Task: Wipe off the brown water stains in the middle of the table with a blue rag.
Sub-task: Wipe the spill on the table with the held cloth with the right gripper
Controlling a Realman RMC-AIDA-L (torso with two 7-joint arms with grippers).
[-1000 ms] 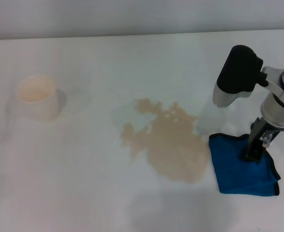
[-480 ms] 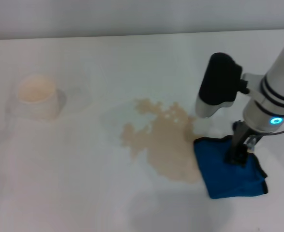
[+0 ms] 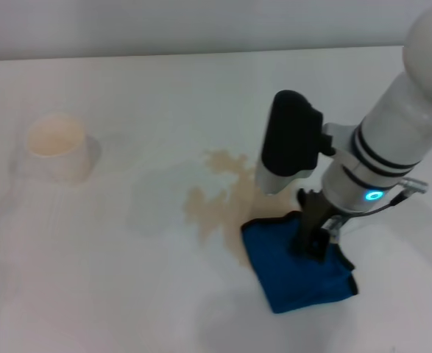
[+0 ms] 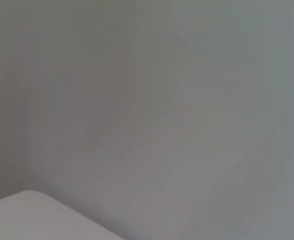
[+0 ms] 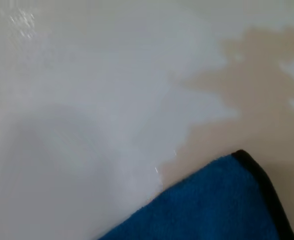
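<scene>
White table [image 3: 127, 294]: right pincer [image 3: 311, 246] (vertical) pressing blue rag [image 3: 289, 272].

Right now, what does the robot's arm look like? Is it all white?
Mostly! The right arm is a fat white tube with a round white top, black rings near the wrist and a little glowing blue ring. A black-and-silver box sticks out beside it. Its right gripper is thin and dark, with a thin cable by the wrist. The left arm isn't in view.

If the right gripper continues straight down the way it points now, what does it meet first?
The right gripper points down onto the blue rag and seems already pressed on it; under the rag lies the table.
</scene>
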